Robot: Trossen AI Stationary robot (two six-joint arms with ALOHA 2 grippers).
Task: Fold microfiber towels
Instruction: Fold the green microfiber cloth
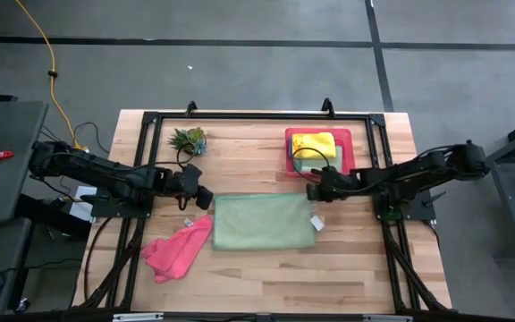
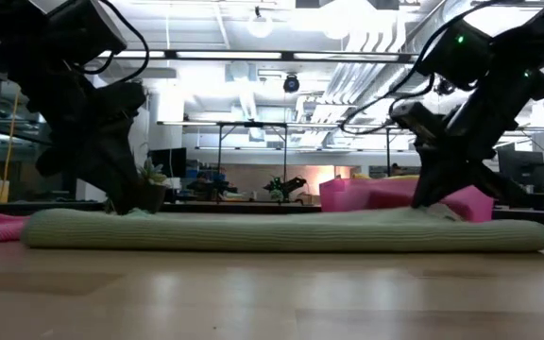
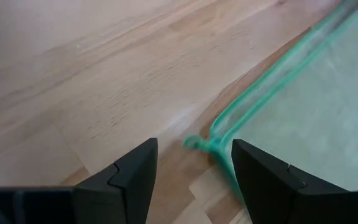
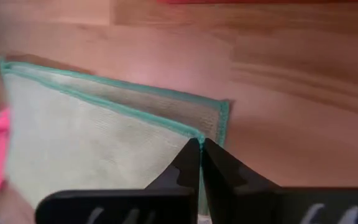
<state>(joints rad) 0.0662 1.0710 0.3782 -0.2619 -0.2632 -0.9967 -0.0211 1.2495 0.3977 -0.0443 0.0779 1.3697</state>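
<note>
— Right gripper (image 4: 201, 144): what is it doing?
— Its two dark fingers are pressed together, pinching the corner of the upper layer of the light green towel (image 1: 264, 221) at that cloth's far right corner.
— And the left gripper (image 3: 194, 163)?
— Its fingers are spread, low over the towel's far left corner, where the teal hem bunches between them.
— Where does the towel lie?
— Folded double, mid-table on the wooden table (image 1: 347, 268). A crumpled pink towel (image 1: 176, 248) touches its left edge. Behind the right gripper, a pink tray (image 1: 342, 152) holds a yellow towel (image 1: 313, 143) on top of another light green one.
</note>
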